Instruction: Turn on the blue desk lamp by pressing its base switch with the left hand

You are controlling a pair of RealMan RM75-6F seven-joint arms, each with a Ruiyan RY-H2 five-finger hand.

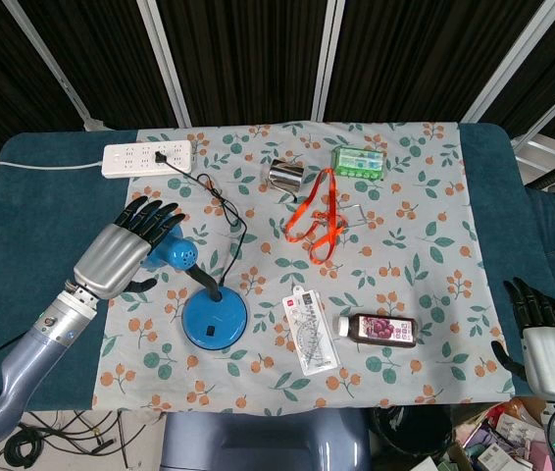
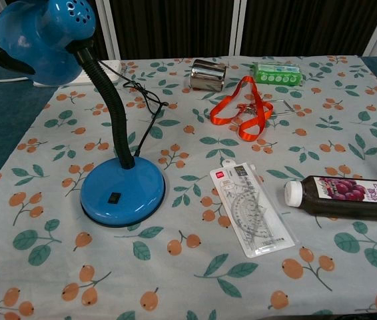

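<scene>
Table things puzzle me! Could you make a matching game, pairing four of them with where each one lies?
Things:
1. white power strip
2. shiny metal cup
3. dark juice bottle
4. round blue lamp base

Places:
A. lying on its side beside the orange ribbon
B. right of the packaged ruler set
C. far left, partly on the blue cloth
D. left of the packaged ruler set

Pairs: 1-C, 2-A, 3-B, 4-D

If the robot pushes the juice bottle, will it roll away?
Probably not. The juice bottle lies on its side, and its body looks flat-sided, so a sideways push would likely slide it. It looks full of dark juice, so it may feel heavy. The tablecloth might slow it.
</scene>
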